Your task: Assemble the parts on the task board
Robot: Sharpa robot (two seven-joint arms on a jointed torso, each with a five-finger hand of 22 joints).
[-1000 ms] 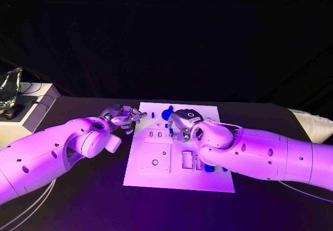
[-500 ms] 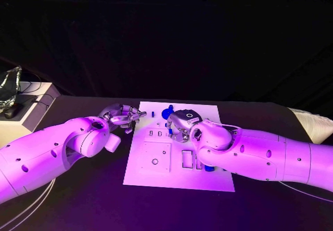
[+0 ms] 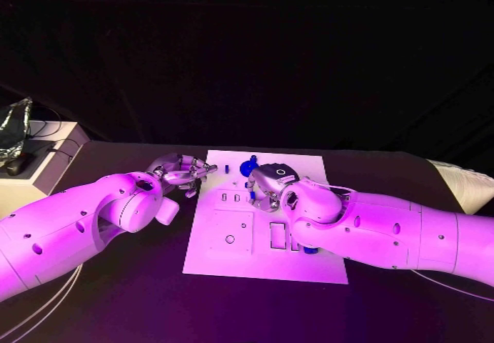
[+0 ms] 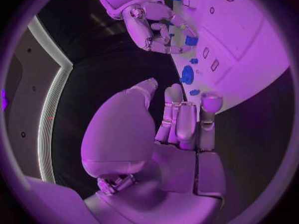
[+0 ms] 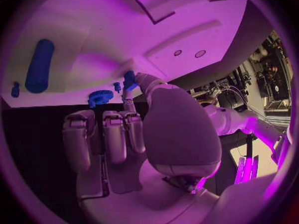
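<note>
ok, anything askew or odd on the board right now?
Nothing stands out. The task board lies flat and square on the table, blue parts sit loose near its far edge, and the right robot hand pinches a blue part over it.

A white board (image 3: 265,268) lies on a black table (image 3: 123,300). Small blue parts sit on the board: a round toothed wheel (image 5: 99,97), a long cylinder (image 5: 39,65) and a blue piece (image 5: 129,79) at a fingertip. Both arms are white, and the left hand (image 3: 181,173) and right hand (image 3: 265,184) look silver. A white box (image 3: 41,153) stands at the table's edge, topped by what may be clear or silvery wrapping (image 3: 14,125).
</note>
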